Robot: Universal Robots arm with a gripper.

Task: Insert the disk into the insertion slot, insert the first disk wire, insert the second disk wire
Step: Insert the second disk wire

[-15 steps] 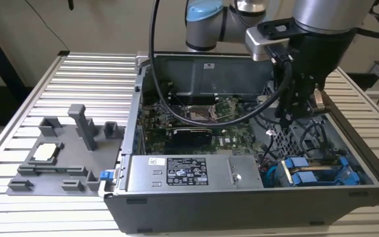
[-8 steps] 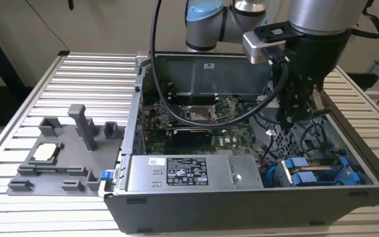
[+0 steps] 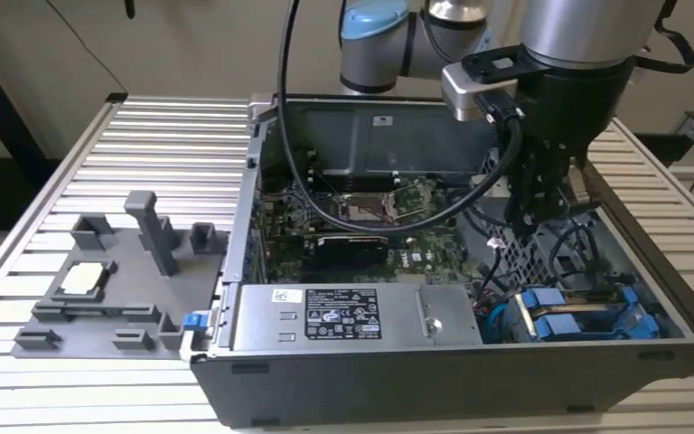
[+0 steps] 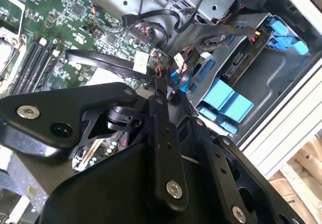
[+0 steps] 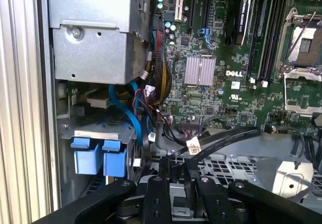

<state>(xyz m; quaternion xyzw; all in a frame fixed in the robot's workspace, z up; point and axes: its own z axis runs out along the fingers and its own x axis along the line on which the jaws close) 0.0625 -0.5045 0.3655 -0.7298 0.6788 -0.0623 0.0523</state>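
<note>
- The disk (image 3: 576, 318) sits low in the drive bay at the near corner of the open computer case (image 3: 444, 389), on the exterior view's right. Its blue carrier frame (image 5: 98, 156) (image 4: 226, 100) is lodged between the bay's metal walls.
- A tangle of thin coloured wires (image 5: 146, 100) and a blue ribbon cable (image 5: 123, 108) hang just beside the carrier.
- The tool (image 3: 538, 217) (image 5: 177, 172) (image 4: 162, 87) hangs inside the case above a perforated metal panel (image 5: 231, 166), near the disk but apart from it.
- The tool is partly open.
- A black flat cable (image 5: 221, 138) (image 4: 100, 60) with a white tag (image 5: 193, 146) runs right past the tip of the tool. Whether they touch is unclear.
- The grey power-supply box (image 3: 347, 316) (image 5: 95, 32) lies along the case's near wall, beside the disk's bay.
- Beyond it lies the green motherboard (image 3: 371, 242) (image 5: 211, 98) with its open processor socket (image 3: 365, 206) (image 5: 302, 43).
- The case rests on a slatted metal tabletop (image 3: 166, 127).
- A grey fixture tray (image 3: 118, 312) lies on the slats to the exterior view's left of the case, and a pale square part (image 3: 86, 278) sits in it.
</note>
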